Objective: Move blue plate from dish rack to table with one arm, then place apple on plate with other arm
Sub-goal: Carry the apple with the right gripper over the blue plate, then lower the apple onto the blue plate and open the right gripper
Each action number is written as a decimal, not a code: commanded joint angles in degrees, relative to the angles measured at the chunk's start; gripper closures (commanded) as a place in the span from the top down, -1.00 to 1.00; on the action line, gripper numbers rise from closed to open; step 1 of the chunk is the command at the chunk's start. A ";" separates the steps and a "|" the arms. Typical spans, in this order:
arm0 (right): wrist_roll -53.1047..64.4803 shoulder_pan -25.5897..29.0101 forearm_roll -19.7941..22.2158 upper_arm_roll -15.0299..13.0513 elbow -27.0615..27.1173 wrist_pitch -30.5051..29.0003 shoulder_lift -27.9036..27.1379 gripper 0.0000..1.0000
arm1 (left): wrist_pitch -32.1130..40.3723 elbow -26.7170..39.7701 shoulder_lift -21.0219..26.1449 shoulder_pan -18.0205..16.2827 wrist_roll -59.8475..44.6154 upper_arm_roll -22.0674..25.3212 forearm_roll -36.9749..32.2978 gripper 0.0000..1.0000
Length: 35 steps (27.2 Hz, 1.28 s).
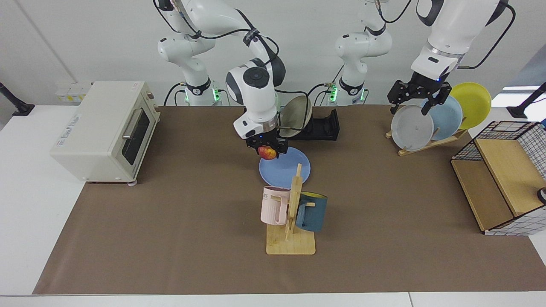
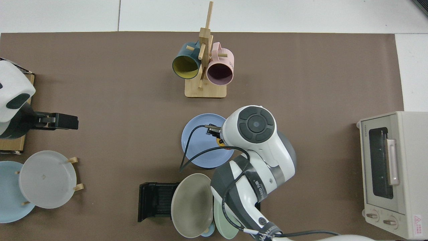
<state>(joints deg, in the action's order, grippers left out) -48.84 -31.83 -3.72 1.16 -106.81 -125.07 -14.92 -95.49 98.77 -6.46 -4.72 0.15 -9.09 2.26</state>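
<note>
Starting at the left of the facing view, a cream toaster oven (image 1: 104, 130) sits on the brown mat of the table (image 1: 170, 238), its door turned toward the middle. Near the centre, the right arm reaches out from its base at upper left, and the right gripper (image 1: 267, 150) hangs over the left rim of the blue plate (image 1: 286, 170), its fingers closed on the apple (image 1: 267, 152). The apple is held above the plate and does not touch it. The blue plate lies flat on the mat, between the dish rack (image 1: 320, 125) behind it and the wooden mug tree (image 1: 292, 221) in front, which carries a pink mug (image 1: 273, 204) and a dark blue mug (image 1: 311, 211). A beige plate (image 1: 296, 111) stands in the rack, partly hidden by the arm. In the top view the arm covers the right part of the blue plate (image 2: 200, 147), and only a sliver of the apple (image 2: 220, 142) shows under the wrist.

Further right in the facing view, the left gripper (image 1: 418, 100) waits, fingers spread wide and holding nothing, high up and in front of a grey plate (image 1: 411, 128) on a slanted wooden stand, beside a pale blue plate (image 1: 448, 113) and a yellow plate (image 1: 473, 102). At the far right stands a wire-and-wood shelf (image 1: 503, 179).
</note>
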 commanded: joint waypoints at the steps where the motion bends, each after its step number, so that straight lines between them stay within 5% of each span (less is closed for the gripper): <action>1: -5.03 -2.89 0.65 -0.63 3.89 -2.72 -5.55 -1.00 | -1.37 1.42 -0.13 0.68 0.64 0.39 0.64 1.00; 17: -6.09 -3.59 0.83 -0.28 3.11 -9.14 -10.75 -1.00 | -1.37 1.51 -0.04 0.68 0.55 0.39 0.64 1.00; 18: -6.09 -3.51 0.82 -0.19 2.93 -9.05 -10.75 -0.91 | -1.37 1.51 -0.04 0.68 0.55 0.30 0.64 1.00; 19: -6.18 -3.59 0.82 -0.28 2.84 -8.62 -10.75 -0.41 | -1.37 1.51 0.05 0.68 0.55 0.30 0.64 1.00; 21: -6.18 -3.77 1.09 -0.37 2.93 -8.17 -10.57 0.99 | -1.46 1.68 -0.04 0.68 0.55 0.30 0.64 1.00; 35: -2.06 -1.67 0.65 -1.24 7.76 0.96 -3.72 1.00 | -1.81 1.69 0.22 0.68 0.46 0.22 0.64 1.00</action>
<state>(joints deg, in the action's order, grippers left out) -53.35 -35.32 -3.31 -0.26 -101.46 -128.32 -22.25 -95.88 99.32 -5.90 -4.70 0.15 -9.26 2.38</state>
